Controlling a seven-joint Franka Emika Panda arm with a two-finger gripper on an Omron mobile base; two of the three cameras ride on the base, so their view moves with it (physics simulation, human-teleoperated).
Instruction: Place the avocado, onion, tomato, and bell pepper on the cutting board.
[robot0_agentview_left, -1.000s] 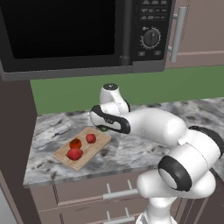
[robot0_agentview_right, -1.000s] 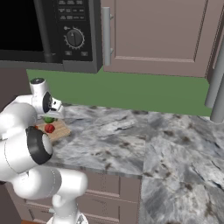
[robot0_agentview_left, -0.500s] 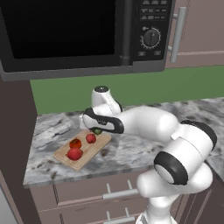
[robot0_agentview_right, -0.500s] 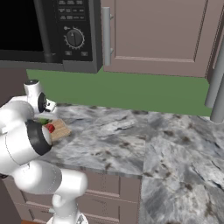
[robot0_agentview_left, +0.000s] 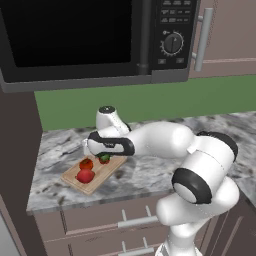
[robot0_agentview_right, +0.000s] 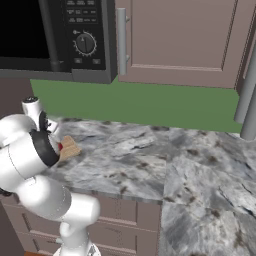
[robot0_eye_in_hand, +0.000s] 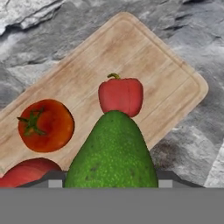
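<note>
Avocado carried in over the cutting board, release pending.

Gripper (robot0_eye_in_hand: 112, 186) pinched on the avocado (robot0_eye_in_hand: 112, 151), held above the cutting board (robot0_eye_in_hand: 144, 57) near its middle. Already lying on the board: red bell pepper (robot0_eye_in_hand: 121, 95), tomato (robot0_eye_in_hand: 45, 125), and a red round item, probably the onion (robot0_eye_in_hand: 27, 171), toward one end. Next: lower onto bare wood beside the pepper, then spread the jaws without nudging neighbours.

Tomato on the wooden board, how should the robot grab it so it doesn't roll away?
Probably from straight above, with the jaws closing on the round middle of the tomato, below its green stem. It sits stem-up on the cutting board. Keep the jaws off the side where the red onion lies close.
</note>
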